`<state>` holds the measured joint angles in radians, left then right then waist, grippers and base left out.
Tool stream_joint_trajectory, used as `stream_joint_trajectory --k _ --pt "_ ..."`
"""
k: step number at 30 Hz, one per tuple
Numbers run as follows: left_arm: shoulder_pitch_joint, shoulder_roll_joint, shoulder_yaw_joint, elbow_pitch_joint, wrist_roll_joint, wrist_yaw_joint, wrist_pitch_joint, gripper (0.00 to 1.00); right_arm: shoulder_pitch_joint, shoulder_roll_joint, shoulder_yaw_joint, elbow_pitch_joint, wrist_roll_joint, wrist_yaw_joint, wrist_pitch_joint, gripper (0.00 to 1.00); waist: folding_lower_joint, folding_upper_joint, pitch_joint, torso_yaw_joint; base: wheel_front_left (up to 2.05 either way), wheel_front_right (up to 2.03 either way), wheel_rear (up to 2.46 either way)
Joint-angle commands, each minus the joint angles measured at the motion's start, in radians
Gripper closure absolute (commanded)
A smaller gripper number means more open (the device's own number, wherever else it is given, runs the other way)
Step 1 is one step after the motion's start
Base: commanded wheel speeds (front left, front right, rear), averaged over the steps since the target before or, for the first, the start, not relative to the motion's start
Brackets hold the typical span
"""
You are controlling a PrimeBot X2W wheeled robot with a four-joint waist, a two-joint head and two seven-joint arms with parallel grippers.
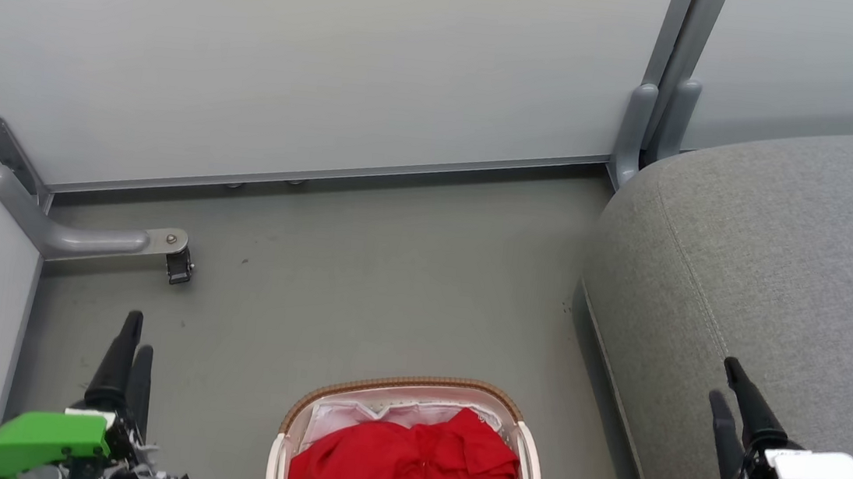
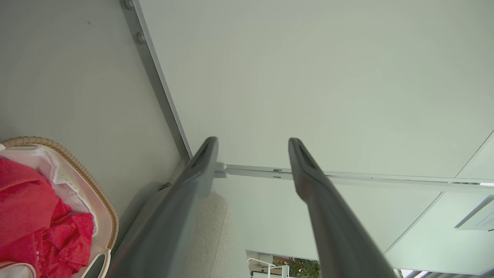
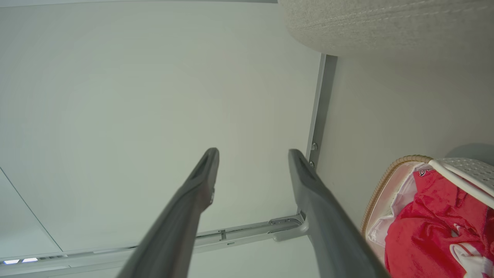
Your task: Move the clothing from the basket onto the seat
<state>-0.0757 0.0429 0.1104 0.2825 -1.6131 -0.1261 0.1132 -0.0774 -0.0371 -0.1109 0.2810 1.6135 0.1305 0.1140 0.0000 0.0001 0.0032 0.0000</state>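
Red clothing [image 1: 405, 464] lies heaped in the basket [image 1: 397, 384], none yet on the grey seat [image 1: 785, 251].
The left gripper [image 1: 139, 333] and right gripper [image 1: 724, 379] hang empty, fingers apart; the next move is likely one reaching down to pinch the fabric.

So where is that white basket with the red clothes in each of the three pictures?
Head view: the basket sits at the bottom centre, cut off below.
Left wrist view: basket at the lower left corner.
Right wrist view: basket at the lower right corner.
Shared landmark: the grey seat, right in the head view, bottom centre in the left wrist view, top right in the right wrist view.
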Motion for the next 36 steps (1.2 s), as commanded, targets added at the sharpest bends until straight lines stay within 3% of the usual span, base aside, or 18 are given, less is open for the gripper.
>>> stream_joint_trajectory --k 1,16,36 --pt "0.006 -0.001 -0.002 0.007 0.0 0.0 -0.001 0.0 0.005 0.002 0.002 0.007 0.0 0.0 -0.001 0.0 0.0 -0.0001 0.0 0.0 0.0 0.0 0.0" --pt "0.021 0.001 -0.054 -0.024 0.057 -0.001 -0.075 0.0 0.002 -0.002 0.04 -0.004 -0.108 0.0 -0.075 0.0 0.0 -0.0001 0.002 0.001 0.0 0.0 0.0" --pt "0.04 0.004 -0.069 -0.102 0.394 0.002 -0.156 0.0 0.016 -0.006 0.06 -0.097 -0.484 0.0 -0.156 0.0 0.0 -0.0001 0.003 0.003 0.0 0.0 0.0"
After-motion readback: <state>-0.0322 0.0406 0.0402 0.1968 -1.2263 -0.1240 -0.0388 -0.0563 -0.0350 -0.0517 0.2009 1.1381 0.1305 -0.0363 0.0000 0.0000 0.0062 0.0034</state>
